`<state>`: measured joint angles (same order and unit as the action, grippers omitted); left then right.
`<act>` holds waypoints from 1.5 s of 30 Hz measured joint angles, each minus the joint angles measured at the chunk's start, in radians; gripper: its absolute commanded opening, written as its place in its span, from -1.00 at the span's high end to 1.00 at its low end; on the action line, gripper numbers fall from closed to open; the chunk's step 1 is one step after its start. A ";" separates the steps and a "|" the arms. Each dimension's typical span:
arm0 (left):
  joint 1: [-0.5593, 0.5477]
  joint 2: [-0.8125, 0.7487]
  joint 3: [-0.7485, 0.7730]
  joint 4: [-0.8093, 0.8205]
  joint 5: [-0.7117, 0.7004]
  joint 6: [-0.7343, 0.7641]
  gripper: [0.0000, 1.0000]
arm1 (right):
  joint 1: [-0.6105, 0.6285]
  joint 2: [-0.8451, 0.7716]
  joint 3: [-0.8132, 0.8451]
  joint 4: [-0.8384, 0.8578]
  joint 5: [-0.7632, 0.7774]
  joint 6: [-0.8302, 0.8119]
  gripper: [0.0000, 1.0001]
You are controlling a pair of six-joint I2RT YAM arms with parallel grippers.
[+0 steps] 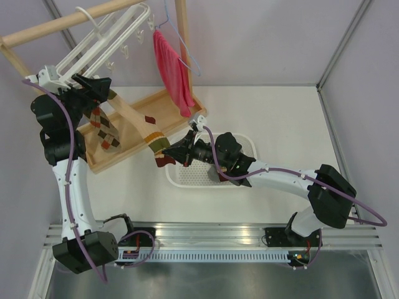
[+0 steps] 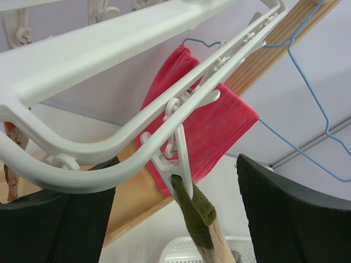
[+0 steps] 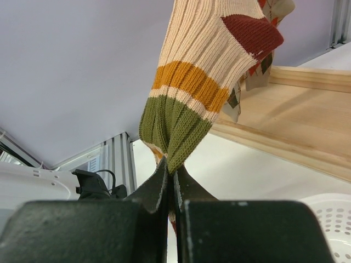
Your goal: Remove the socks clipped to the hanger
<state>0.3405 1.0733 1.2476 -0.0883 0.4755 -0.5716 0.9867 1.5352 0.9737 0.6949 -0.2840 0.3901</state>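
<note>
**Sock Held Taut Between Clip and Right Gripper**

The hanger point(image 1: 103, 40) hangs from the wooden rail point(image 1: 62, 25) in the upper left of the top view. One patterned sock point(image 1: 134, 119) runs diagonally from it toward frame centre, drawn straight rather than hanging limp.

The right gripper point(image 3: 173, 183) has its jaws pressed together on the sock's olive end. In the right wrist view the knit puckers into the pinch. This hold loads the fabric away from the hanger.

The opposite olive end sits in a white clip point(image 2: 178, 164) at the centre of the left wrist view. The left gripper point(image 1: 93, 86) is up at the hanger frame with its fingers point(image 2: 285, 213) spread and the clip in the gap between them. This placement appears intended to brace the frame or squeeze the clip while the other arm pulls.

A second, argyle sock point(image 1: 106, 132) hangs at the left, not yet removed. The white basket point(image 1: 187, 183) lies under the right arm, probably as the drop point.
</note>
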 measured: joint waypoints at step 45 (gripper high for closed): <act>-0.008 -0.072 -0.181 0.005 -0.031 -0.063 -1.00 | 0.013 -0.175 -0.084 -0.222 0.175 -0.082 0.98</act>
<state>0.3328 1.0012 1.0664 -0.0834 0.4450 -0.6350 0.9997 1.3598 0.8898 0.4725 -0.1089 0.3084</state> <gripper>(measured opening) 0.994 0.020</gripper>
